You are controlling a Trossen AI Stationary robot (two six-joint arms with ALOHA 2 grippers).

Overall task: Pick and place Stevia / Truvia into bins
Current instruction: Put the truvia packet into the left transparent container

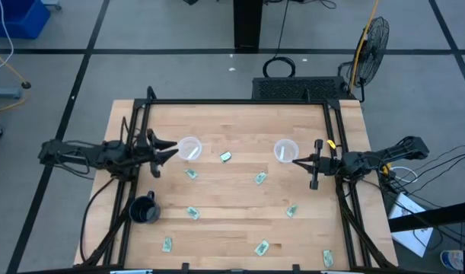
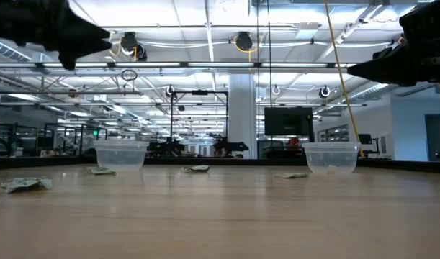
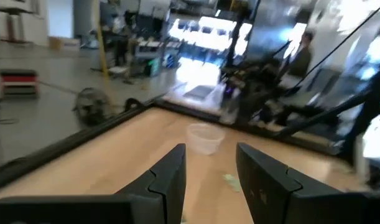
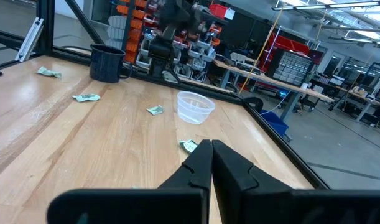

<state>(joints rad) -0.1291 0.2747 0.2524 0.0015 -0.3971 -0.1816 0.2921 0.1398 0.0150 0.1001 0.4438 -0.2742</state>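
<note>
On the table (image 1: 240,228), green packets (image 1: 226,157) lie scattered from 12 to 6 o'clock; both cups (image 1: 189,148) sit empty. Left gripper (image 1: 171,150) moves open and empty at 9 o'clock, right gripper (image 1: 299,161) closed, holding nothing, at 3, ready to start
</note>
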